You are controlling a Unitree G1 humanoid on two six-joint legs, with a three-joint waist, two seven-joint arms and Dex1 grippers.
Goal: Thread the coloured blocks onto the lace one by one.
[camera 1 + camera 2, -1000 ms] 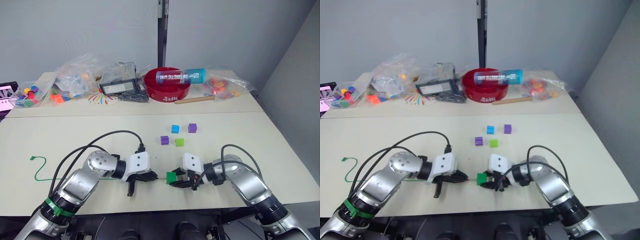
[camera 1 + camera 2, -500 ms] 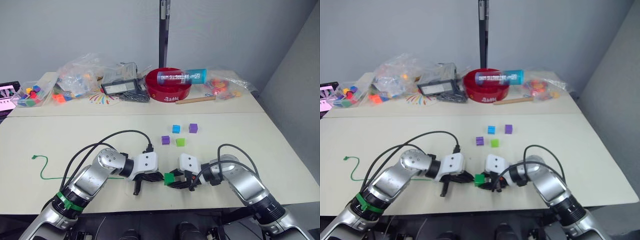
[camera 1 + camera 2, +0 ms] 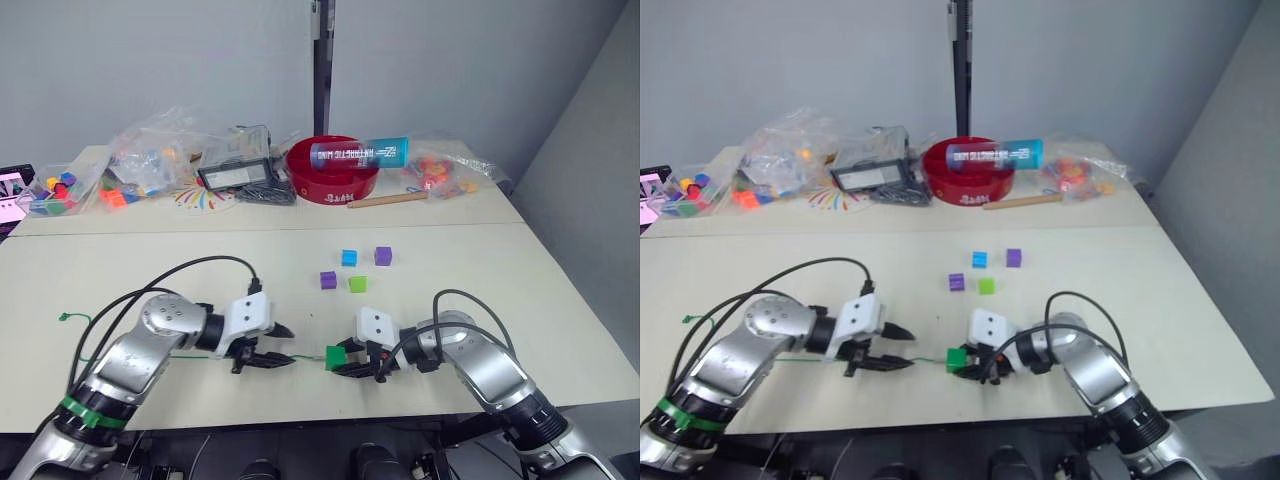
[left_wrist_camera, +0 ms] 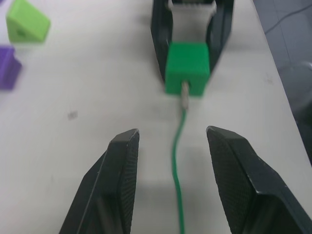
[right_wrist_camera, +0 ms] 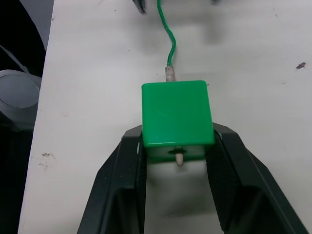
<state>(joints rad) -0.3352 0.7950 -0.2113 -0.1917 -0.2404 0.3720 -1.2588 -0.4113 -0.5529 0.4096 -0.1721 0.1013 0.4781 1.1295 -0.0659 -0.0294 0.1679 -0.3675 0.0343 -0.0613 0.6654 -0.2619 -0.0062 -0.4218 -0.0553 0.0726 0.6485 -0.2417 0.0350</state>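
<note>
My right gripper (image 3: 345, 358) is shut on the darker green block (image 5: 177, 114) near the table's front edge. The lace (image 4: 176, 146) enters the block's hole, and its pale tip (image 5: 179, 158) pokes out the far side. The thin green cord runs left across the table to its knotted tail (image 3: 63, 318). My left gripper (image 3: 283, 345) stands open a short way left of the block, with the lace lying loose between its fingers (image 4: 122, 165). Behind them sit a cyan block (image 3: 349, 258), two purple blocks (image 3: 383, 256) (image 3: 327, 280) and a lime green block (image 3: 358, 284).
At the back stand a red bowl (image 3: 333, 175) with a blue tube (image 3: 360, 153) across it, a black device (image 3: 238, 172), a wooden stick (image 3: 388, 200) and plastic bags of small cubes (image 3: 150, 160) (image 3: 445, 172). A seam crosses the table behind the blocks.
My left gripper has let go of the lace, opened and drawn back to the left. The lace tip stays threaded through the green block in my right gripper.
</note>
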